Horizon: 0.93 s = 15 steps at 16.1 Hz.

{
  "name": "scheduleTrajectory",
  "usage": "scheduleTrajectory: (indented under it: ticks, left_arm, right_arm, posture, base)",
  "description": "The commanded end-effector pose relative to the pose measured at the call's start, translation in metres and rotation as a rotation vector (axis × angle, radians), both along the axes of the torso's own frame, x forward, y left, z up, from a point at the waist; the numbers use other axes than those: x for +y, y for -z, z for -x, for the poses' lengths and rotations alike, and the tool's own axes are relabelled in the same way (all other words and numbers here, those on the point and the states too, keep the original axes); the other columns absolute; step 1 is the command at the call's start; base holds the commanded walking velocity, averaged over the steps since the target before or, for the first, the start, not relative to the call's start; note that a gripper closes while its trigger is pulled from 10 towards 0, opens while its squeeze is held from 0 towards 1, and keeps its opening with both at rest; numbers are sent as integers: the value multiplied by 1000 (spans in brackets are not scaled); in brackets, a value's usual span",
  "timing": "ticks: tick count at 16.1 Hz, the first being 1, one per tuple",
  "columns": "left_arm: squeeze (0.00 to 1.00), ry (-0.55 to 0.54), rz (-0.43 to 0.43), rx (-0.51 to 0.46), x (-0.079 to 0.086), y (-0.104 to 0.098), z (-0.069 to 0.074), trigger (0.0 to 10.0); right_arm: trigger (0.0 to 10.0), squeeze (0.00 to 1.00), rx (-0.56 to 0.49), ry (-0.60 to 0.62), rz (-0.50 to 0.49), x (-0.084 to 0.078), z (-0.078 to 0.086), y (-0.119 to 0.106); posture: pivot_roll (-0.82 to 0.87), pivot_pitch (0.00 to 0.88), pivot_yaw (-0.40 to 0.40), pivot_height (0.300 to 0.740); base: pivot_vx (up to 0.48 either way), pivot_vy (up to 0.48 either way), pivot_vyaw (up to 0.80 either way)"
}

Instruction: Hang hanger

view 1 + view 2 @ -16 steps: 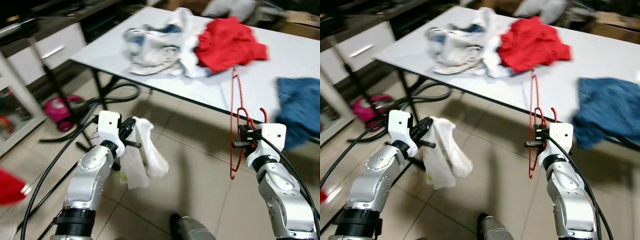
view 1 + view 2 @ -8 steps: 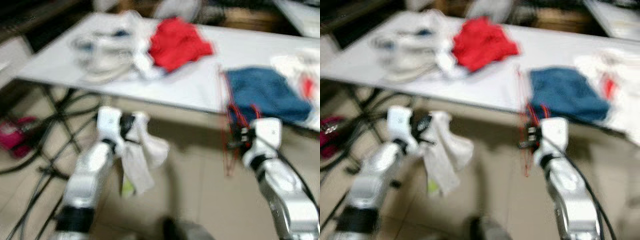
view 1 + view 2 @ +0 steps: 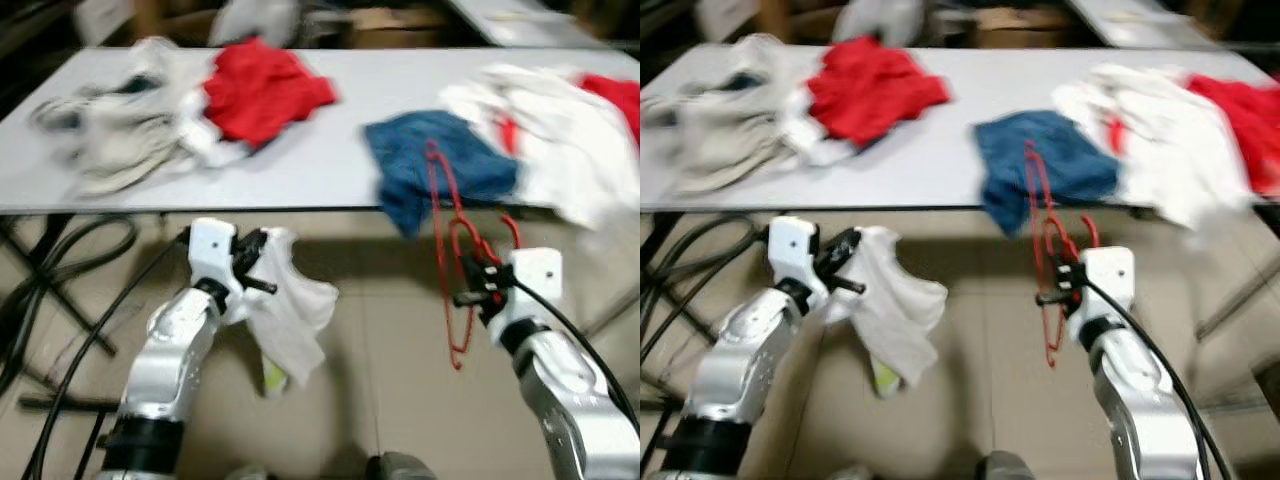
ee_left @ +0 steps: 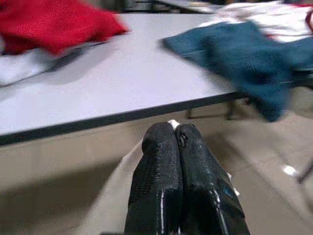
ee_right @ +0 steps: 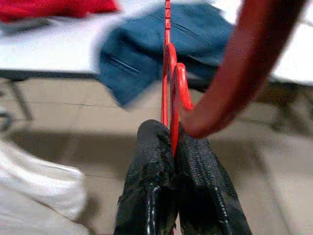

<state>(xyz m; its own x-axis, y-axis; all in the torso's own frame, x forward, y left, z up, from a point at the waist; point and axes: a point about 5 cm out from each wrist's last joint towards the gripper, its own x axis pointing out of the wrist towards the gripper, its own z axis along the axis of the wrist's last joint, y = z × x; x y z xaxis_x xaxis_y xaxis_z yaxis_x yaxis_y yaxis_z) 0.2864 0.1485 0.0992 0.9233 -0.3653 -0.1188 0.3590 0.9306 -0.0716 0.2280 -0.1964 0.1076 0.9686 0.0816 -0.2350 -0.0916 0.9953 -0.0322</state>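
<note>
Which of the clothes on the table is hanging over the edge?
The blue garment. Its corner droops past the front edge of the table, just behind the red hanger that the right gripper holds. The red one and the left white pile lie fully on top; the right white pile also hangs over the edge.

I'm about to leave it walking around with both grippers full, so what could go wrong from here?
The right gripper pinches the thin red hanger near its hook; it may swing or slip while walking. The hanger rises beside the blue garment draping over the table edge and might snag it. The white cloth in the left gripper hangs low and could catch the table edge.
</note>
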Motion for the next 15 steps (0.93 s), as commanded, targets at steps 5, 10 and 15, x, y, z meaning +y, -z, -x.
scheduleTrajectory:
  ticks: [5,10,15]
  left_arm:
    - [0,20,27,-48,-4,-12,-3,10000]
    - [0,-9,53,-114,-4,-31,-14,10000]
    - [0,-6,71,-126,-7,-34,-16,10000]
  right_arm:
    - [10000,0,-60,-85,-59,4,0,-16]
    - [10000,0,-100,-189,14,-5,1,-31]
    - [10000,0,-103,-217,22,-1,2,-31]
  posture:
    - [-147,0,48,740]
    - [-150,0,47,740]
    - [-156,0,34,740]
  base:
    - [0,96,-320]
    - [193,0,0]
    - [369,0,0]
